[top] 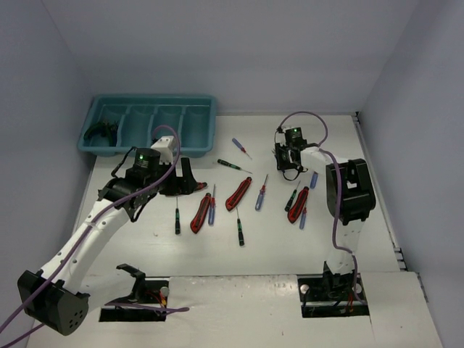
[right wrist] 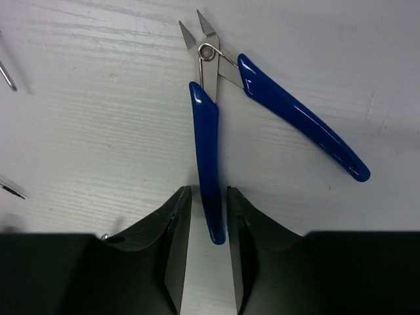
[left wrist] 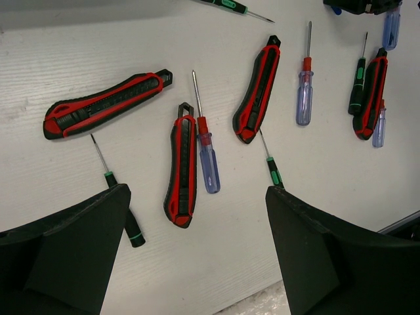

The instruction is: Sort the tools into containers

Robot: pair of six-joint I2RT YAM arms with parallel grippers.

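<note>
Blue-handled pliers (right wrist: 205, 138) lie flat on the white table, handles spread. My right gripper (right wrist: 209, 223) straddles the end of the left handle, its jaws narrowed to a thin gap on each side. In the top view that gripper (top: 288, 170) points down at the table's right middle. My left gripper (left wrist: 197, 256) hangs wide open above the table with nothing in it. Ahead of it lie red-and-black utility knives (left wrist: 182, 164) (left wrist: 257, 88) (left wrist: 105, 105) and thin screwdrivers (left wrist: 209, 154) (left wrist: 121, 203). The teal tray (top: 210, 119) stands at the back left.
A dark tool (top: 101, 133) lies in the tray's leftmost compartment. More screwdrivers (top: 241, 148) (top: 233, 165) lie between the tray and the right arm. Another knife (top: 297, 205) lies near the right arm's black elbow (top: 351, 192). Walls close in on both sides.
</note>
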